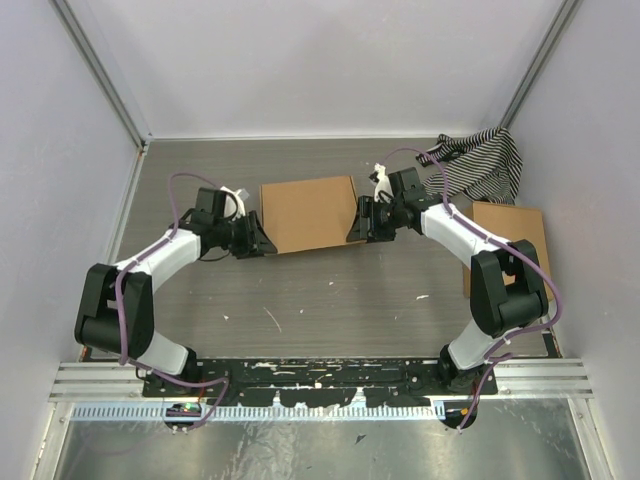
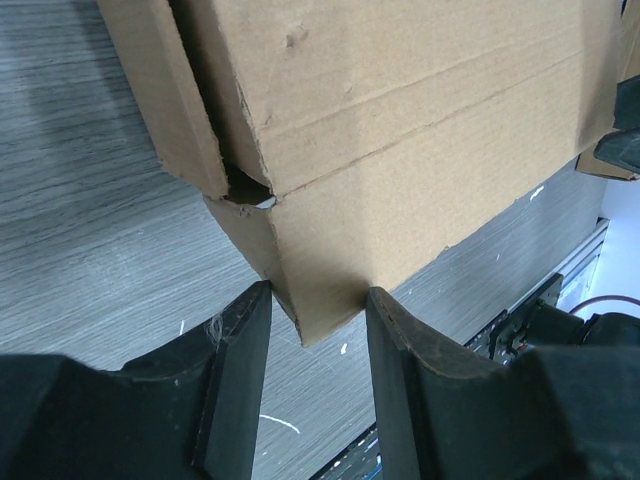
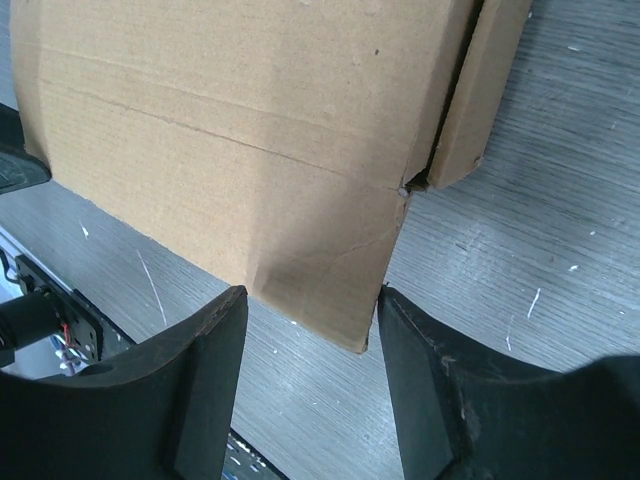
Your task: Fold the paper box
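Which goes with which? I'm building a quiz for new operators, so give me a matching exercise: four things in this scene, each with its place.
Things:
1. paper box
2. striped cloth
3. other cardboard box
4. left gripper

Places:
A. far right corner of the table
B. at the paper box's left end, a box corner between its fingers
C. middle of the table
D. right side of the table, nearer than the cloth

Pairs: 1-C, 2-A, 3-D, 4-B
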Motion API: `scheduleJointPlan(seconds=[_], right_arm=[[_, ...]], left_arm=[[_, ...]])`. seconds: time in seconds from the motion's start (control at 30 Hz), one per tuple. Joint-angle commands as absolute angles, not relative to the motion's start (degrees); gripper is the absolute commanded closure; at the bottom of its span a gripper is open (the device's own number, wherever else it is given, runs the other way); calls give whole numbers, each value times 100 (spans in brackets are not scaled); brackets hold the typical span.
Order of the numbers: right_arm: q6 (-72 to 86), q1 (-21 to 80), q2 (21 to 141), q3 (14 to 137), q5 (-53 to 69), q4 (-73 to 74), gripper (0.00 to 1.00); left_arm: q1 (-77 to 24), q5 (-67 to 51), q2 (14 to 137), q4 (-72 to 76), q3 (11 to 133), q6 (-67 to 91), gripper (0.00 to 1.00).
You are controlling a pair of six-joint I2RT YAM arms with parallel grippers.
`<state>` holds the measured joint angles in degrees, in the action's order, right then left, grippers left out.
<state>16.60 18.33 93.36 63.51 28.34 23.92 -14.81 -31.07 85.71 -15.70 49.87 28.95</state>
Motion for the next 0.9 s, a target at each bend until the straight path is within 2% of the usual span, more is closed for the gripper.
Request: scheduleJointPlan(seconds=[0.0,0.87], right_arm=[[1540,1852,9299,6479,2701,2355,40],[1379,1887,9375,6046,2118,1503,43]], left_arm=[[-1467,-3277,8756,-1490,5017,2839,51],[-1466,-3375,9055,-1313,5132,2855,54]])
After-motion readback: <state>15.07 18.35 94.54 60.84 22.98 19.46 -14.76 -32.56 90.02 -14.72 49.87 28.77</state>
